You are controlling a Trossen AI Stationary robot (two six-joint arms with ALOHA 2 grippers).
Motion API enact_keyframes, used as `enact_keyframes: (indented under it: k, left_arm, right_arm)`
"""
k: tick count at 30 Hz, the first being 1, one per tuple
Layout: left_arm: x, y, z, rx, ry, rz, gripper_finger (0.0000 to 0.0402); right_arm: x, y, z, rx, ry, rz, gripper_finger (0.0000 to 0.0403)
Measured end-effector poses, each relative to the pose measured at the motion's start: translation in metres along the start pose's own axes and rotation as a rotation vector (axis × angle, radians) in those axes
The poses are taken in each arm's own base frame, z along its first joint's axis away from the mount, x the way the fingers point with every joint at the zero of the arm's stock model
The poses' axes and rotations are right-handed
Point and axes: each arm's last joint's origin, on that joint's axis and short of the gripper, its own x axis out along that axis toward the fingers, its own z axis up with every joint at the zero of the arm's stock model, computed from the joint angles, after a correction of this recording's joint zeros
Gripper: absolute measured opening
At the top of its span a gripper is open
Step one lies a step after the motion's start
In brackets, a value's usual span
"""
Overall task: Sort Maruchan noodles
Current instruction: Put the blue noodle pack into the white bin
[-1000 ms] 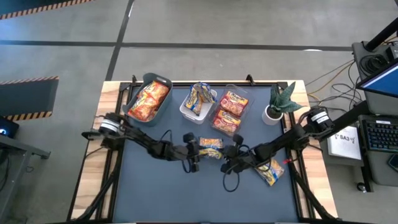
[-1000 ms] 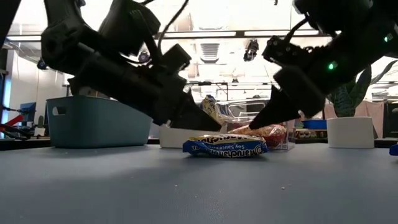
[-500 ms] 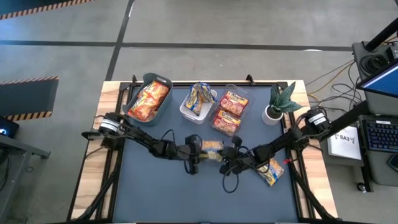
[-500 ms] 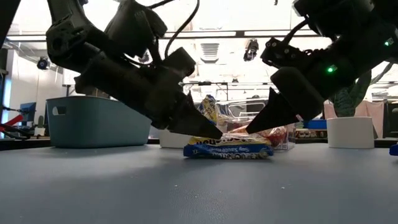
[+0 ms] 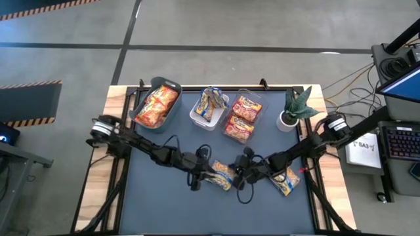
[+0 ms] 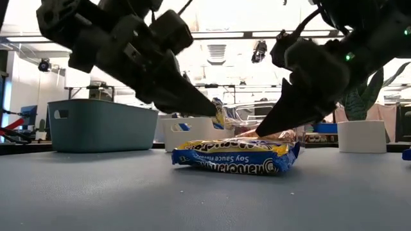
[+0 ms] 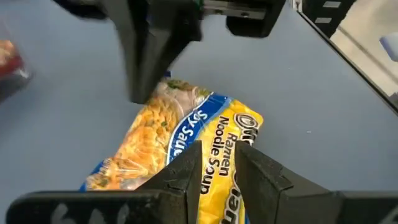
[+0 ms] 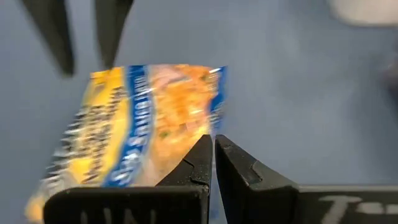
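Left end effector [image 7: 217,163] narrowed onto blue-and-yellow noodle packet [image 5: 222,175] mid-bench; right end effector [image 8: 212,155] shut, empty, tip at the packet's far edge.
Packet looked light, crinkly and slick, with a brittle block inside: best pinched at a short end or crimped seam, gently. Second blue-and-yellow packet [image 5: 286,181] lay under the right arm. Dark bench mat [image 5: 164,210] looked smooth, so sliding seemed likely. Grey-green bin [image 5: 174,86], white bin [image 5: 195,117], clear bin [image 5: 244,94] and potted plant [image 5: 296,105] lined the far edge; lab ceiling lights beyond.
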Motion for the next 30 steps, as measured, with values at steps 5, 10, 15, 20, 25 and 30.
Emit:
enact_keyframes:
  k: [5,10,15,20,25,30]
  left_arm:
    - [-0.006,0.003,-0.006,0.032,0.101,0.088,0.0078]
    - [0.002,0.005,-0.014,0.028,0.111,0.098,0.0078]
    - [0.008,0.006,-0.022,-0.01,0.128,0.103,0.0078]
    - [0.007,0.006,-0.025,-0.017,0.138,0.106,0.0078]
    - [0.006,0.007,-0.029,-0.019,0.155,0.113,0.0078]
    - [0.003,0.008,-0.037,-0.042,0.165,0.139,0.0078]
  right_arm:
    - [-0.008,0.005,0.007,0.101,0.072,0.157,0.0009]
    - [-0.018,0.008,0.015,0.232,0.121,0.267,0.0011]
    - [-0.023,0.014,0.012,0.301,0.232,0.375,0.0045]
    - [-0.026,0.014,0.004,0.459,0.375,0.359,0.0122]
    - [-0.029,0.013,-0.007,0.579,0.48,0.266,0.0208]
    - [-0.03,0.012,-0.01,0.619,0.443,0.2,0.0272]
